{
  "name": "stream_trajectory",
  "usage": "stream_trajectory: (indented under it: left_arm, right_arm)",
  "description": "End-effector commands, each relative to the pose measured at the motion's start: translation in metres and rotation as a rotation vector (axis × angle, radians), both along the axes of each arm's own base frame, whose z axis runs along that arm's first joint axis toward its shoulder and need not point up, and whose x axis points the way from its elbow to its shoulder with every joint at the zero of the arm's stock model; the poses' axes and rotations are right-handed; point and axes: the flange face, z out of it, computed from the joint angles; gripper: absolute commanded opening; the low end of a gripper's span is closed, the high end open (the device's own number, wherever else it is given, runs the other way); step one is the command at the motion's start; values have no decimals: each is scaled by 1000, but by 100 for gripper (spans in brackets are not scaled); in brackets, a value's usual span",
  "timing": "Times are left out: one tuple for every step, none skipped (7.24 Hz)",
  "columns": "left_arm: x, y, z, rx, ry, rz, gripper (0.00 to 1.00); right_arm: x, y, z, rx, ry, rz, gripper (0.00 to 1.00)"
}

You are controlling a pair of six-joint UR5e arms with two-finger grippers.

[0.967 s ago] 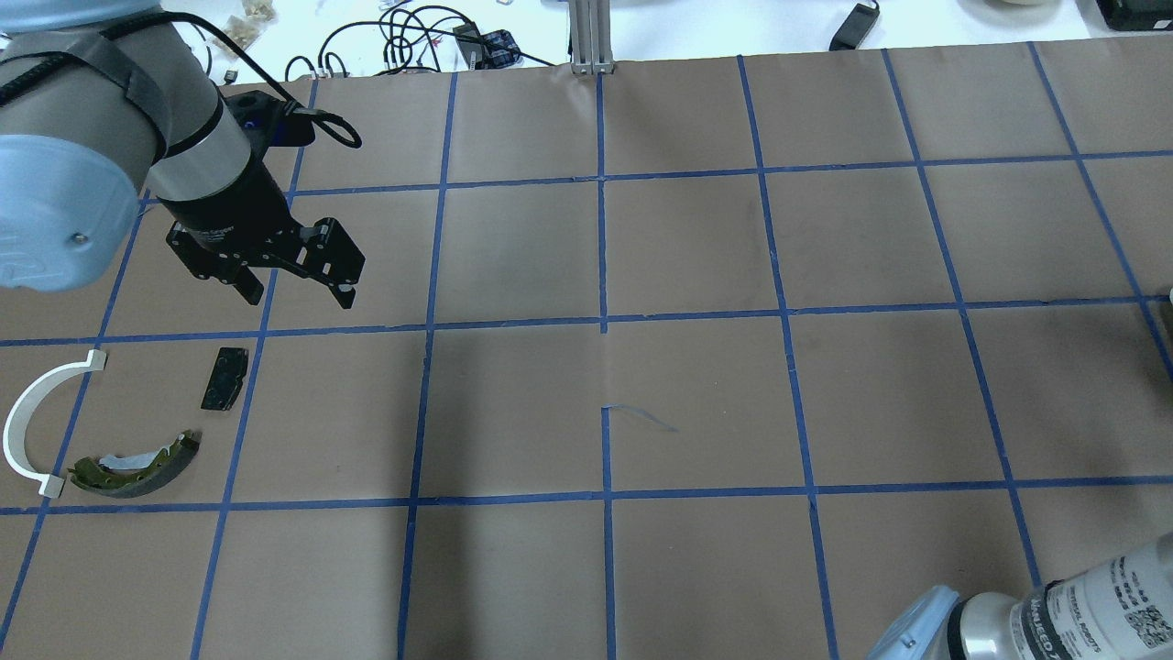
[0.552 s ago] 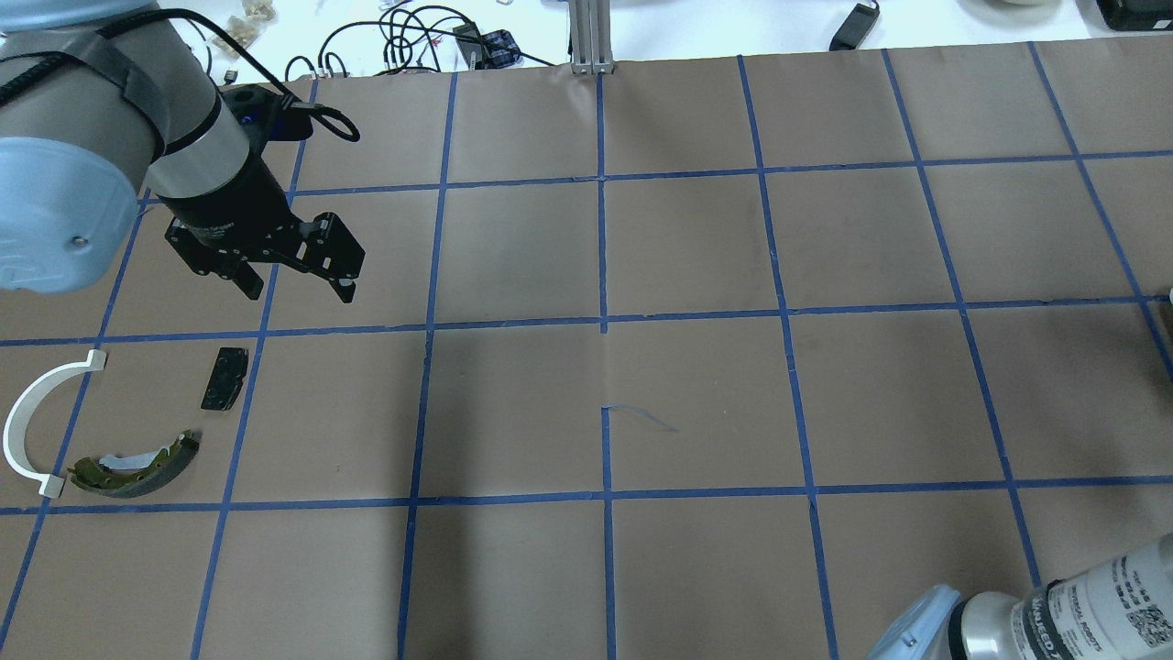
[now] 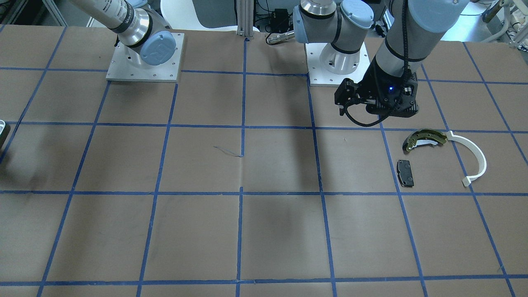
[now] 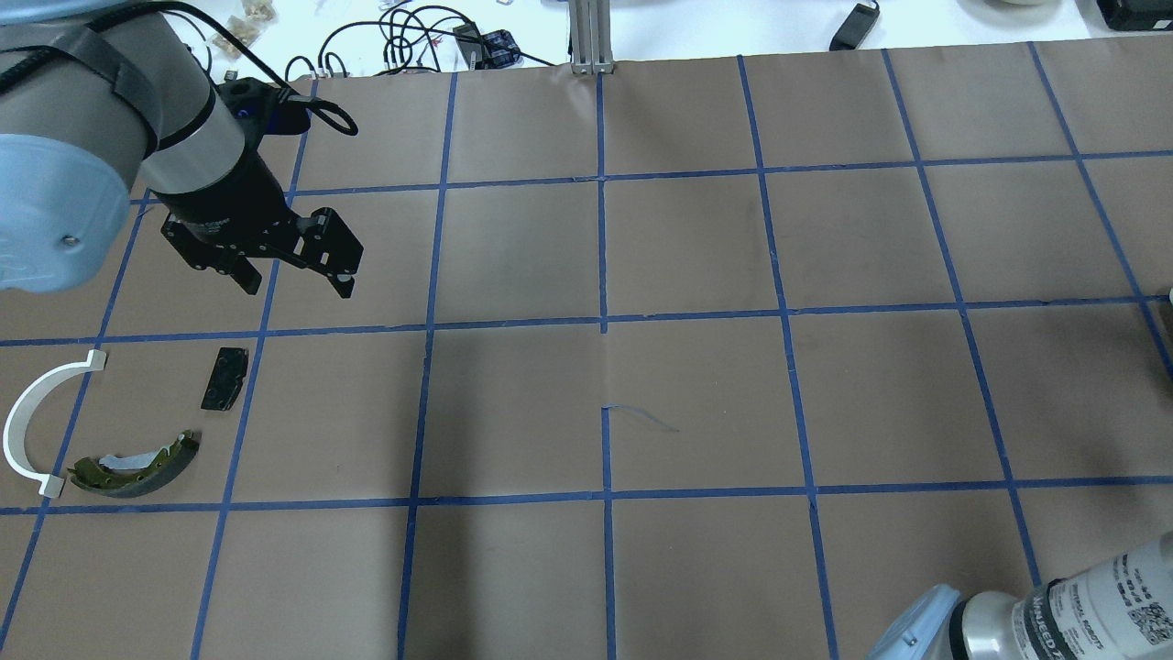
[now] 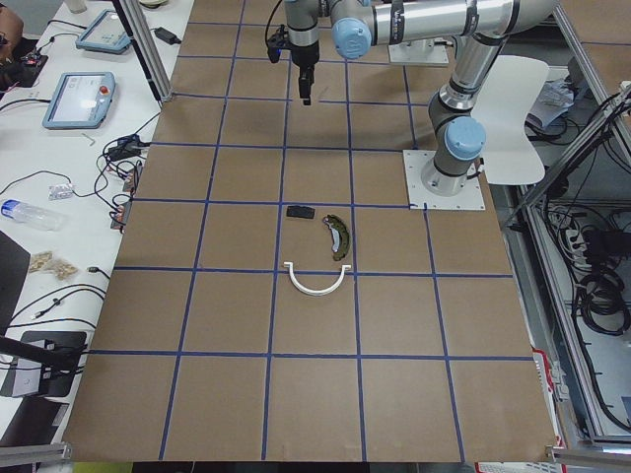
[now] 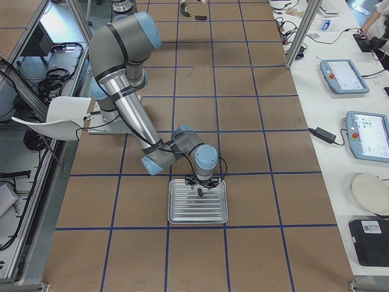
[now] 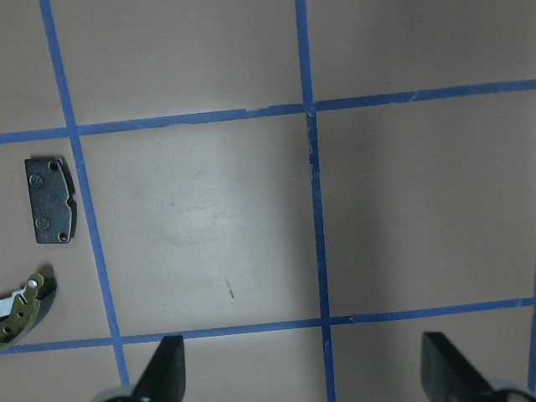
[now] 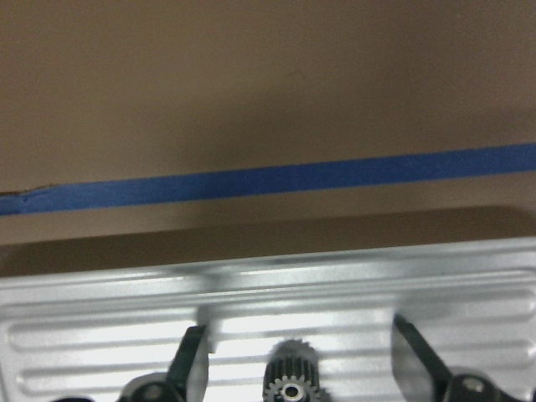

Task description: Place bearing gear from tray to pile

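The bearing gear (image 8: 291, 383), small, dark and toothed, lies on the ribbed silver tray (image 8: 100, 335) in the right wrist view. My right gripper (image 8: 301, 360) is open, with one finger on each side of the gear, not touching it. The exterior right view shows the right gripper (image 6: 199, 190) over the tray (image 6: 182, 214). The pile lies at the table's left: an olive-and-black brake shoe (image 4: 137, 466), a white arc strip (image 4: 27, 422) and a black pad (image 4: 224, 378). My left gripper (image 4: 293, 275) is open and empty, raised just beyond the pad.
The table is brown paper with a grid of blue tape (image 4: 603, 316). Cables (image 4: 412, 41) and a metal post (image 4: 591, 37) lie past the far edge. Only the tray's corner (image 3: 2, 132) shows in the front-facing view.
My left gripper has drifted slightly toward the far edge, away from the pile, and stays open. The right arm has not visibly moved.
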Motion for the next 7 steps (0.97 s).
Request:
stream_trajectory:
  left_arm:
    - [-1, 9, 10, -22, 6, -1, 100]
    - [-1, 10, 9, -18, 1, -1, 100]
    - [1, 10, 9, -19, -5, 0, 100]
    - [0, 10, 9, -18, -2, 0, 100]
    - [0, 10, 8, -16, -2, 0, 100]
    - [0, 9, 7, -15, -2, 0, 100]
    - [1, 9, 6, -11, -7, 0, 100]
  right_arm:
    - [-2, 0, 0, 3, 10, 1, 80]
    - [-1, 1, 0, 6, 10, 1, 80]
    - [-2, 1, 1, 6, 14, 1, 76]
    - [-2, 1, 0, 6, 14, 1, 67]
    - [-2, 0, 0, 6, 14, 1, 61]
    - [-2, 1, -2, 8, 12, 1, 56]
    - [-2, 1, -2, 8, 12, -2, 50]
